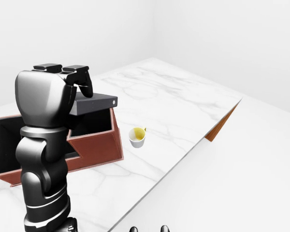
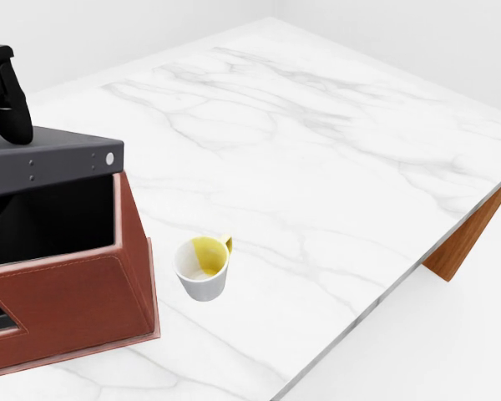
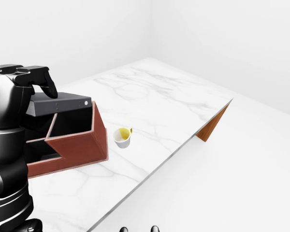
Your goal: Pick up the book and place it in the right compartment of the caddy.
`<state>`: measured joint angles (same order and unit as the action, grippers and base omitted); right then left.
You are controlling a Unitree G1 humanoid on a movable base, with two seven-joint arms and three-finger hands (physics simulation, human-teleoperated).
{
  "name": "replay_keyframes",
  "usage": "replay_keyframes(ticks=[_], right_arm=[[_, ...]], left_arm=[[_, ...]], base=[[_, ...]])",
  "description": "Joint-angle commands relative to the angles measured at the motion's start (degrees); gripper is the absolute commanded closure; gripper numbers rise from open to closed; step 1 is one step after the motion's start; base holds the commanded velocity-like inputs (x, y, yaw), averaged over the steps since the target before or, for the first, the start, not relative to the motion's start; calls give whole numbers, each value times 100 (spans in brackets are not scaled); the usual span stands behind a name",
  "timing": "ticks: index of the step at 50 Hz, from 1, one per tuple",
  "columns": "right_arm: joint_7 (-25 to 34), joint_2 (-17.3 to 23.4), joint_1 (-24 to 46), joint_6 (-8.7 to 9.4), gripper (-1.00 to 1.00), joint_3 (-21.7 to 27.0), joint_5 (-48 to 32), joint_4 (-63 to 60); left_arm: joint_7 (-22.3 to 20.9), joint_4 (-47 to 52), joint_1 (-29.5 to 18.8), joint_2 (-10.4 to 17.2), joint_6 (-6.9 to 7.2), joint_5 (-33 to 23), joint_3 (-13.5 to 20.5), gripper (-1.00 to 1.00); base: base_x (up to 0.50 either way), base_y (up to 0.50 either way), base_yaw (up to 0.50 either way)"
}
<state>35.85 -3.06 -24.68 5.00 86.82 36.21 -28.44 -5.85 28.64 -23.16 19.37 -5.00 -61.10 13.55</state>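
The left robot hand (image 1: pixel 75 77) sits at the upper left of the left-eye view, its black fingers (image 3: pixel 47 83) curled over the top edge of the book (image 3: pixel 63 103), which it grips. The book is dark grey, held roughly level, and it hangs over the right end of the caddy (image 2: pixel 92 292), its near corner with a small white dot jutting just past the caddy's right wall. Whether the book touches the caddy's rim cannot be told. The caddy is a reddish-brown box with a dark interior and an angled divider visible in the right-eye view; it stands on the white marble tabletop (image 2: pixel 317 150) at the left of the head view. Just beside the caddy's right wall stands a small white cup (image 2: pixel 202 268) with a yellow inside, apart from it. The right robot hand shows only its black fingertips at the bottom edge of both eye views. At the right of the head view a brown wooden support (image 2: pixel 472 234) shows under the tabletop's edge.
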Motion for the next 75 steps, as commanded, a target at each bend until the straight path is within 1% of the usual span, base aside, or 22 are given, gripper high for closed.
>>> replay_keyframes(ticks=[1,23,26,28,30,33,37,42,47,54,57,60,63,66,68,75], right_arm=[[-12,-4,5,0,-100,7,-5,-21],[-10,-4,6,0,-100,9,-6,-21],[3,-3,10,0,-100,-1,-23,-10],[-2,-6,15,0,-100,-5,-56,-5],[3,-11,10,0,-100,-5,-45,-11],[27,-28,7,0,-100,-19,-63,-4],[47,-22,4,0,-100,-35,-84,20],[61,-27,9,0,-100,-47,-109,25],[81,-24,12,0,-100,-55,-126,69],[103,-30,16,0,-100,-85,-170,125],[93,-33,-1,0,-100,-74,-164,79],[106,-34,10,0,-100,-93,-200,97],[109,-33,11,0,-100,-82,-201,85],[123,-41,11,0,-100,-97,-221,97],[127,-45,10,0,-100,-104,-241,91],[149,-53,11,0,-100,-118,-263,106]], left_arm=[[261,18,-5,79,0,110,87,100],[264,18,-4,84,0,112,83,100],[263,29,65,113,0,-186,29,100],[111,50,115,80,0,-41,8,100],[120,72,131,63,0,-260,25,100],[45,36,106,81,0,-747,-36,100],[45,12,80,17,0,-790,-56,100],[29,-12,49,-10,0,-1228,-158,100],[-17,-73,-20,-34,0,-1188,-157,100],[-57,-245,-93,-20,0,-1512,-228,100],[-145,-366,-98,2,0,-1794,-291,100],[-172,-537,-150,-6,0,-1807,-300,100],[-105,-622,-150,-17,0,-1849,-328,100],[-6,-759,-119,-30,0,-2052,-387,100],[34,-728,-122,-31,0,-2115,-348,100],[-25,-802,-185,46,0,-2228,-323,100]], base=[[0,0,0],[0,0,0],[0,0,0],[0,0,0],[0,0,0],[0,0,0],[0,0,0],[0,0,0],[0,0,0],[0,0,0],[0,0,0],[0,0,0],[0,0,0],[0,0,0],[0,0,0],[0,0,0]])
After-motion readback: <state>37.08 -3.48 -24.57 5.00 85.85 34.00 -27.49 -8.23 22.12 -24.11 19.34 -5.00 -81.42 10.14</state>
